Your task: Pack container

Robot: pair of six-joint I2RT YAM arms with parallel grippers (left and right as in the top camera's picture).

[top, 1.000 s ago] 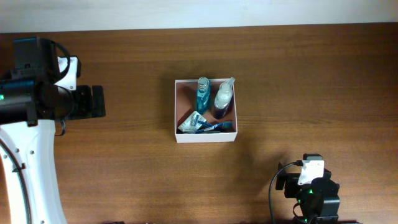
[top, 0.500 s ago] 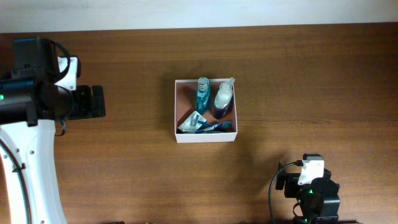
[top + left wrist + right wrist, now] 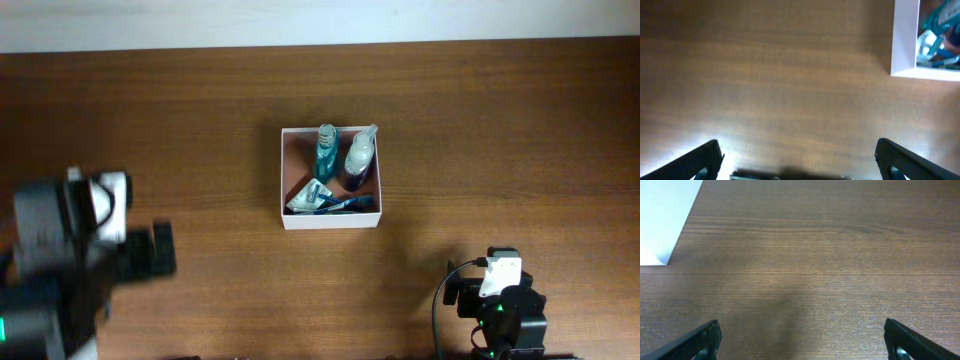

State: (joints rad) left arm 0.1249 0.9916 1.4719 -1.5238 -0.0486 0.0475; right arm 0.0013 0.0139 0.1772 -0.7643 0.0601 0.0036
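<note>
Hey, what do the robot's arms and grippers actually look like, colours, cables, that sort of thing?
Both arms are mostly black. The left arm is blurred, with grey housing and a white block. The right arm carries a white block too, a looping black cable and small green lights. In the wrist views, the left gripper and right gripper show dark, tapered fingertips.

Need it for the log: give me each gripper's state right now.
Left gripper: open, holding nothing.
Right gripper: open, holding nothing.
</note>
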